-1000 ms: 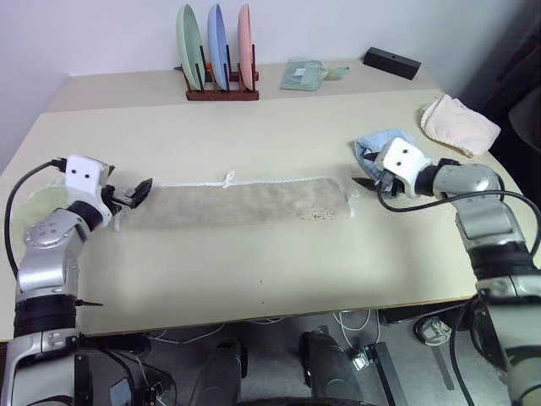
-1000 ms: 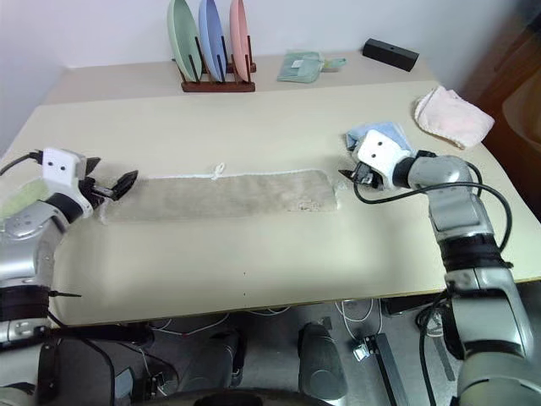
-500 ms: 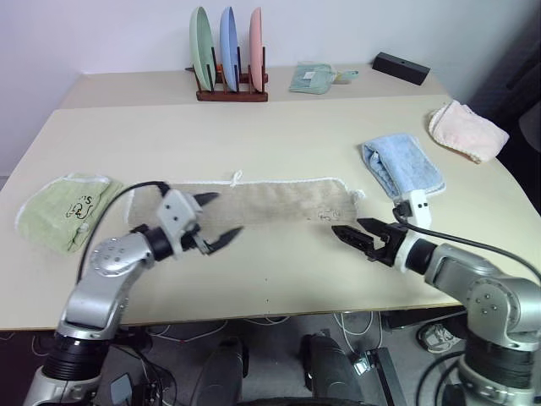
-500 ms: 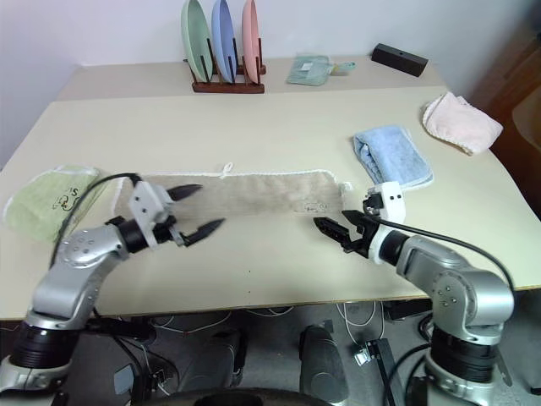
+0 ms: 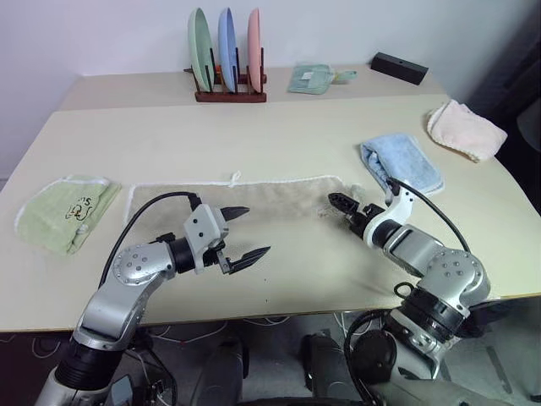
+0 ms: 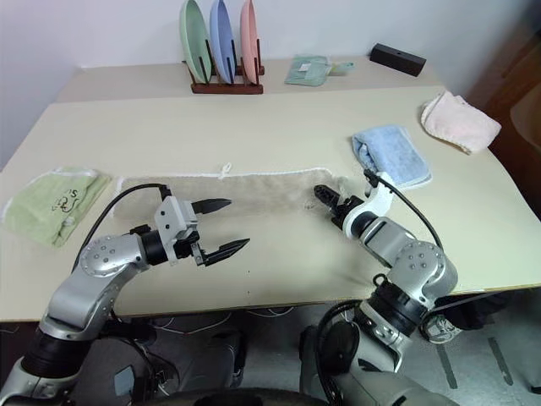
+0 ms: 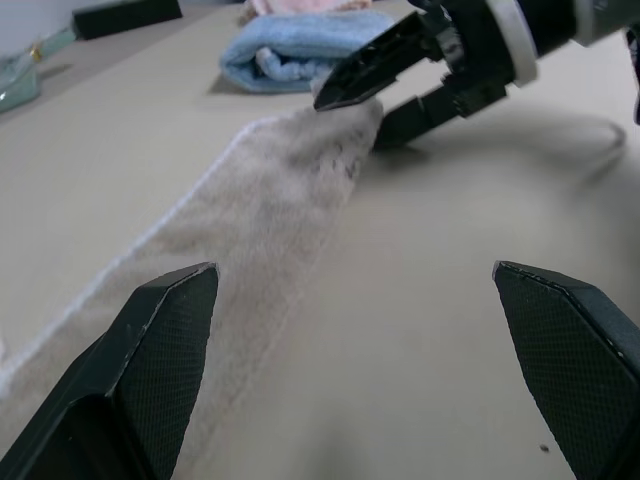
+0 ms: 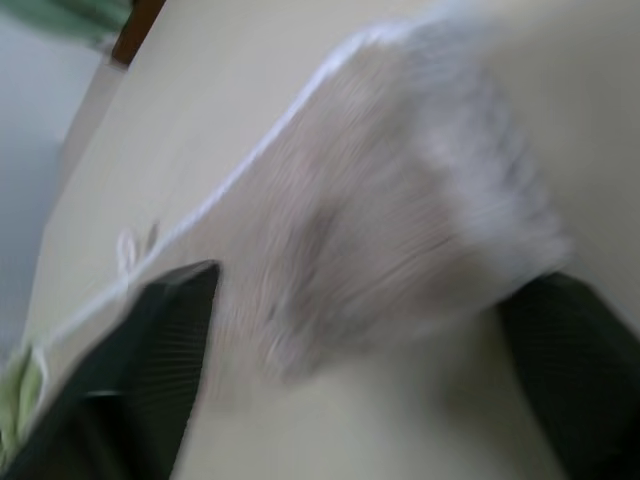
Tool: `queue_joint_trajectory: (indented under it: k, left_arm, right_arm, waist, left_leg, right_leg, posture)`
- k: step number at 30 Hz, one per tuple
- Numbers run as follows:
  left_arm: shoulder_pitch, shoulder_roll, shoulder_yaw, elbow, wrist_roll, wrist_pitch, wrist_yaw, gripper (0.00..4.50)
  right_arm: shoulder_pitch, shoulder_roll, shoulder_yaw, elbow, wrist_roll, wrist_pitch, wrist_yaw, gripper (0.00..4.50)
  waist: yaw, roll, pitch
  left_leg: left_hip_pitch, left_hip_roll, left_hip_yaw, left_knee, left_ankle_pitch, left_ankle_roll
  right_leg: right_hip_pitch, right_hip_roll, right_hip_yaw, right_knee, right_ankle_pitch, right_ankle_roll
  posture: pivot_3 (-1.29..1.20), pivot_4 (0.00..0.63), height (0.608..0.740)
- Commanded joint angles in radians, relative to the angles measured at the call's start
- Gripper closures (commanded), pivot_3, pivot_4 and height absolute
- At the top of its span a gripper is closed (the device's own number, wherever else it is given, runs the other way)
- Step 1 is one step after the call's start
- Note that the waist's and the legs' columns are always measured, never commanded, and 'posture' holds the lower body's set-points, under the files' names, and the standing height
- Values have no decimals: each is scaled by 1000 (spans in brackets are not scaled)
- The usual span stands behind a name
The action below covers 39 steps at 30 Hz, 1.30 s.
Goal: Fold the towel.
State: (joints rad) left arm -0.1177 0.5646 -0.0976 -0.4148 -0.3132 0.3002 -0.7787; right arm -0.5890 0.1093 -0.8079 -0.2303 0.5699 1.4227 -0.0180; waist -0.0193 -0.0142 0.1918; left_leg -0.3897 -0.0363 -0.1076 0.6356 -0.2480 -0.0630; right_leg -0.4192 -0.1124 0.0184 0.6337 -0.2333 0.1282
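Towel (image 5: 254, 199) lies flat as a long strip across mid-table, w/ white corded edge on far side, prob. laid out ready for an end-to-end fold. Right gripper (image 5: 348, 208) sits at its right end, fingers apart astride the corner, nothing clamped yet. Left gripper (image 5: 243, 233) hovers just beside near edge, jaws wide, empty.

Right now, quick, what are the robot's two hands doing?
Left gripper: open, holding nothing.
Right gripper: open, its fingers straddling the end of the long beige terry towel, not clamped.
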Motion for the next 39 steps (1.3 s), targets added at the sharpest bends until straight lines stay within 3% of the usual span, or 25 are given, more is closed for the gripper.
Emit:
queue_joint_trajectory:
  k: [1,5,6,9,15,19,22,29,39]
  left_arm:
    - [8,-3,8,-47,5,-5,18,0]
    - [29,-4,10,-65,7,-3,38,0]
    - [33,-4,11,-67,7,-3,42,0]
    - [41,-6,14,-70,7,-4,50,0]
    - [40,-8,23,-49,5,-10,61,0]
    - [21,-13,26,-19,9,-16,65,0]
    - [-3,-21,13,0,19,-25,68,0]
    - [-16,-39,5,-8,34,-19,83,0]
    - [16,-50,7,-55,39,8,118,0]
  right_arm:
    - [-12,-10,-10,25,10,-31,-29,2326]
    - [-11,-28,-8,22,22,-69,-50,4311]
    - [-9,-35,-9,14,28,-75,-52,4423]
    - [-6,-74,0,-19,47,-84,-48,4423]
    - [59,-349,115,-119,60,-88,77,4423]
    - [108,-560,343,-172,28,-192,230,4423]
    - [98,-645,616,-243,-4,-280,347,4423]
    - [77,-653,994,-131,-177,-456,420,4423]
    - [76,-600,1080,-54,-276,-548,455,4423]
  waist:
    - [-2,0,0]
    - [-4,1,0]
    - [-4,1,0]
    - [-1,2,0]
    - [0,2,0]
    - [-8,2,0]
    - [-29,2,0]
    - [-17,1,0]
    - [-15,1,0]
  left_leg:
    - [0,0,0,0,0,0]
    - [0,0,0,-1,0,0]
    - [0,0,0,-2,0,0]
    - [0,0,0,-2,0,0]
    - [-1,0,0,-2,0,0]
    - [-1,0,0,-3,0,0]
    - [0,1,0,-4,0,0]
    - [-2,1,0,-3,0,0]
    - [-1,0,-1,-3,0,0]
  right_leg:
    - [0,0,0,0,0,0]
    - [-1,0,0,0,0,0]
    - [-1,0,0,0,0,0]
    - [-1,0,0,0,0,0]
    - [-1,0,0,-2,0,0]
    - [-1,0,0,-2,0,0]
    - [0,1,0,-2,-1,0]
    - [-1,0,-1,-4,-1,1]
    - [0,0,-1,-4,-1,1]
  posture:
    - [0,150,740]
    - [0,150,740]
    - [0,150,740]
    - [0,150,740]
    - [0,150,740]
    - [0,150,740]
    - [0,150,740]
    - [0,150,740]
    - [0,150,740]
